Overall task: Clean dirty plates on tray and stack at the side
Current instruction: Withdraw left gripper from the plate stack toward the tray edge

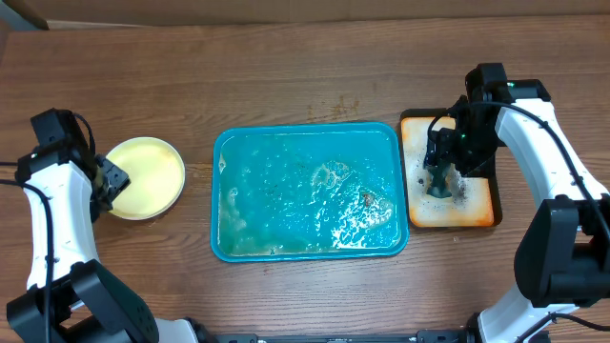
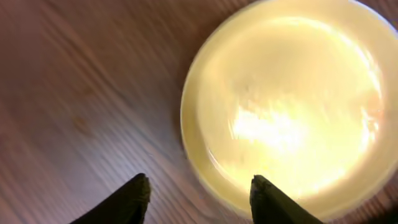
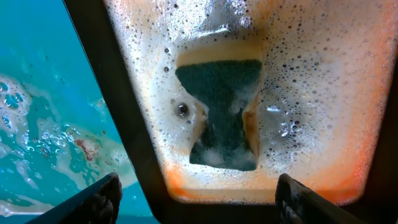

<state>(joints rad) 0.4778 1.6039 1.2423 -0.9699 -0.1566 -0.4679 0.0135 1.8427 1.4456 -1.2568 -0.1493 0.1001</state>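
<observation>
A pale yellow-green plate (image 1: 145,177) rests on the bare wood left of the tray, and it looks clean and glossy in the left wrist view (image 2: 292,106). My left gripper (image 1: 111,181) is over the plate's left rim. It is open (image 2: 200,194), with its fingers well above the rim and one fingertip (image 2: 270,199) over the plate's edge. The teal tray (image 1: 217,191) in the middle holds only soapy water and a few brown specks. My right gripper (image 1: 441,179) hangs wide open (image 3: 199,205) above a sponge, touching nothing.
A small orange tray (image 1: 481,205) with a dark rim, full of foam, stands right of the teal tray (image 3: 37,93). A green-topped yellow sponge (image 3: 221,112) lies in it. Bare wooden table surrounds both trays.
</observation>
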